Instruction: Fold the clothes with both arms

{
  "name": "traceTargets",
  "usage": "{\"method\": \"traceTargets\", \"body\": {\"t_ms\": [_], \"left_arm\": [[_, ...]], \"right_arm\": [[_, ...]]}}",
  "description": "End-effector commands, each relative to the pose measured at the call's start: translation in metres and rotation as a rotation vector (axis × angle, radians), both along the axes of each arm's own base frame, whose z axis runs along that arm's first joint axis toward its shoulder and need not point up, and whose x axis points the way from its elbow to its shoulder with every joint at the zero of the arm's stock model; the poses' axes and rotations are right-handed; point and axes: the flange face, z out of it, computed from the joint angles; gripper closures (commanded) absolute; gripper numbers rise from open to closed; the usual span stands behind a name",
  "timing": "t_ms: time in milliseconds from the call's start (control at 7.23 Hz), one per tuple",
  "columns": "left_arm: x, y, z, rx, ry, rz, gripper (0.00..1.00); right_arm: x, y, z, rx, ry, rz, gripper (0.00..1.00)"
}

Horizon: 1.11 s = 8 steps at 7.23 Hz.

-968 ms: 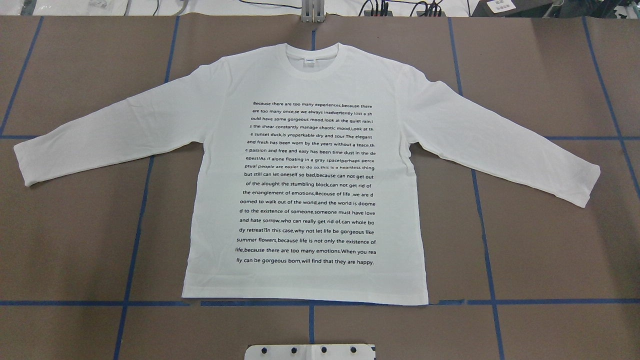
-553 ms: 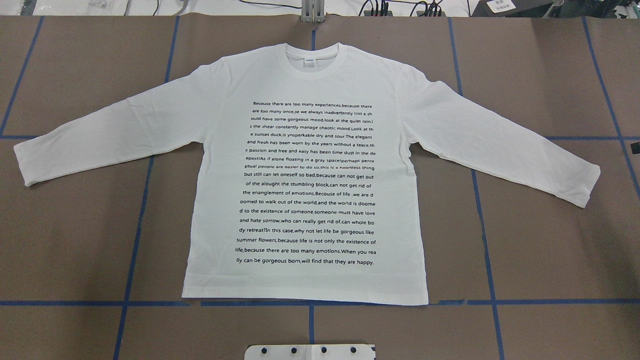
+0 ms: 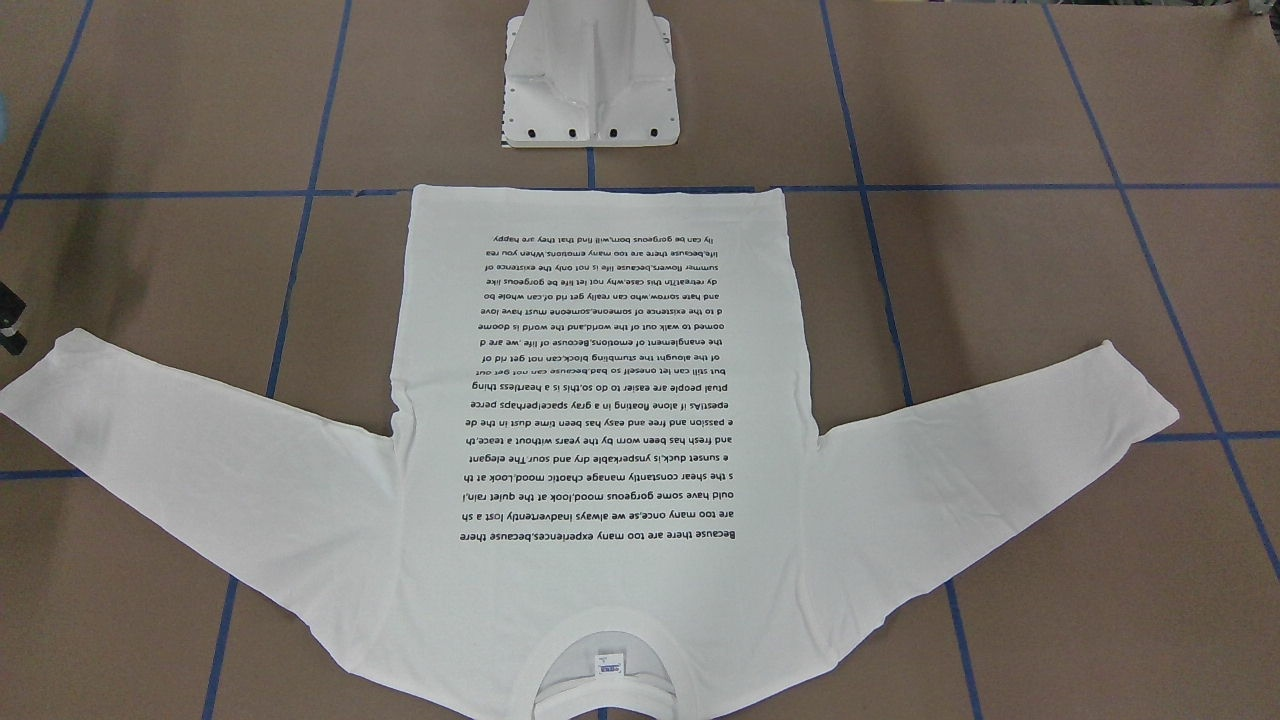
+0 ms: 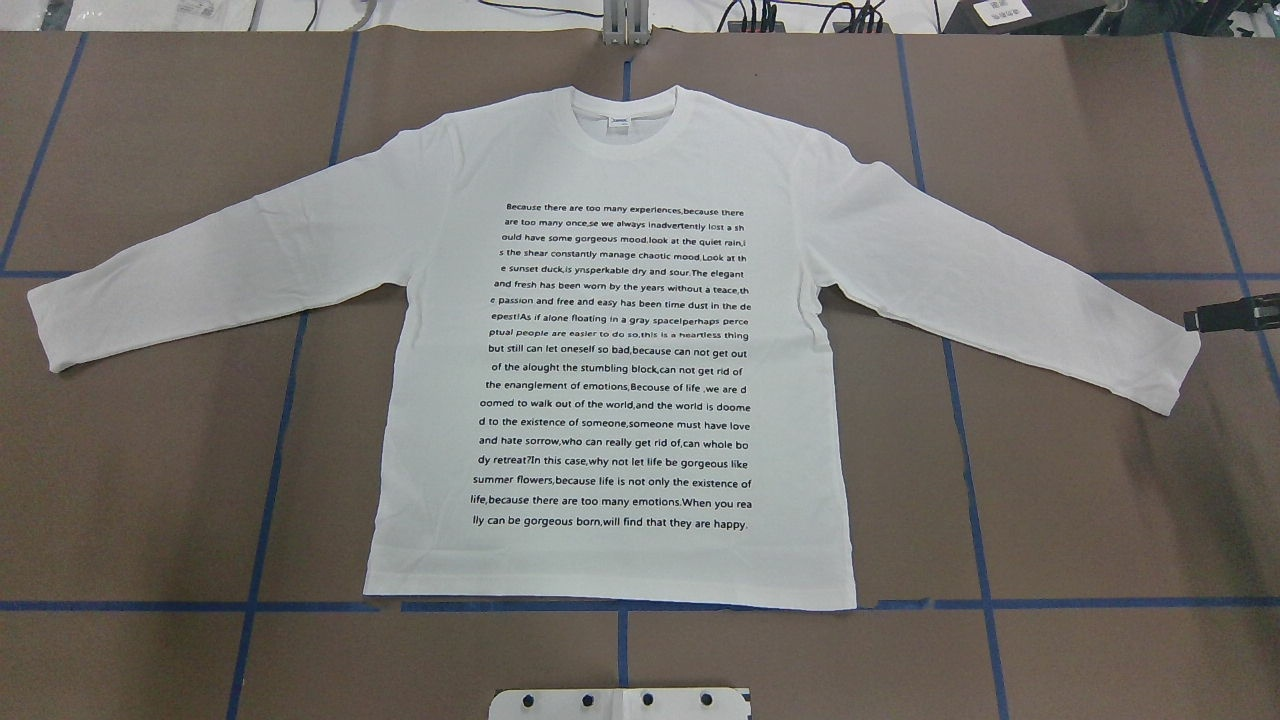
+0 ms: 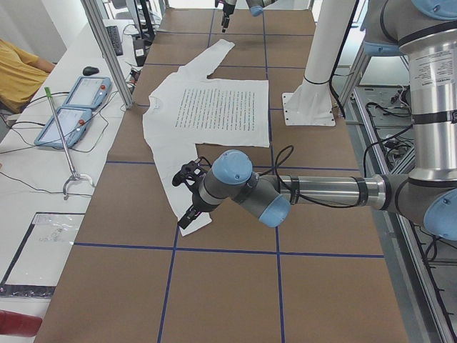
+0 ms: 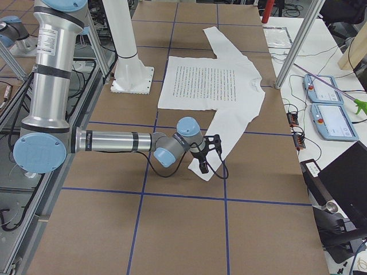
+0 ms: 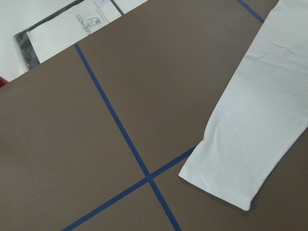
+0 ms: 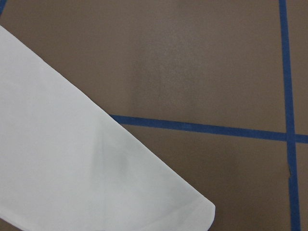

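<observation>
The clothes are one white long-sleeved T-shirt lying flat, text side up, with both sleeves spread out. My right gripper comes in from the right edge and hovers beside the right cuff, touching nothing. In the exterior right view its fingers stand apart and open over that cuff. My left gripper hangs over the left cuff; I cannot tell whether it is open. It shows in neither the overhead nor the front-facing view.
The white pedestal base stands at the shirt's hem side. Blue tape lines cross the brown table. A side bench carries two tablets behind metal posts, and a person in yellow sits beside it.
My right gripper has come into the overhead view from the right edge and moved leftward to the right cuff. The shirt has not moved.
</observation>
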Motion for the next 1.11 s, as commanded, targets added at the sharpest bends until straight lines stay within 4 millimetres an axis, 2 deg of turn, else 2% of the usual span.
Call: {"method": "traceTargets", "body": {"t_ms": [0, 277, 553, 968], "left_arm": [[0.000, 0.003, 0.003, -0.006, -0.001, 0.001, 0.00], [0.000, 0.006, 0.006, -0.012, -0.001, 0.001, 0.00], [0.000, 0.014, 0.008, -0.017, -0.001, 0.002, 0.00], [-0.001, 0.015, 0.009, -0.019, -0.001, 0.001, 0.00]], "right_arm": [[-0.017, 0.006, 0.029, -0.029, -0.003, 0.060, 0.15], [-0.029, 0.000, 0.045, -0.037, 0.030, 0.063, 0.22], [-0.035, -0.004, 0.057, -0.051, 0.039, 0.057, 0.23], [-0.040, -0.013, 0.052, -0.072, 0.016, 0.081, 0.30]]}}
